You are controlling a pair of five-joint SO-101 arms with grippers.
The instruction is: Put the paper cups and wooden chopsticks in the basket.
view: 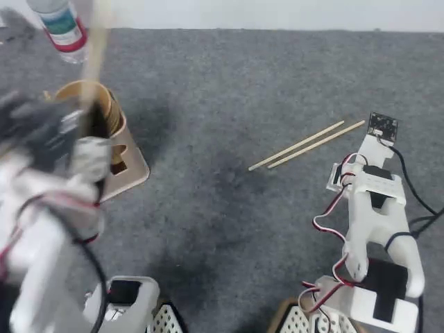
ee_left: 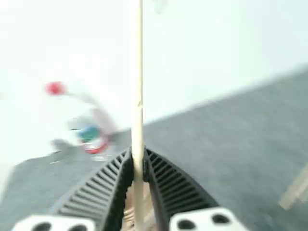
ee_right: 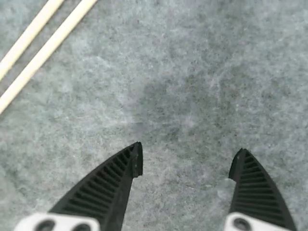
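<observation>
Chopstick [ee_left: 137,96], upright, clamped in left gripper [ee_left: 138,155] above basket [view: 129,161].
Risk: rim may be struck and stick lost if released off-centre.

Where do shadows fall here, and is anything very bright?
High view: shadows lie on the carpet beside the basket and near the two loose chopsticks. Right wrist view: a dark patch ahead of the right gripper, fingers open. Left wrist view: the chopstick in the left gripper stands against a bright wall.

Two chopsticks [view: 297,146] lie on the carpet [view: 229,83] right of the basket [view: 132,170], a bottle [view: 62,24] behind it
</observation>
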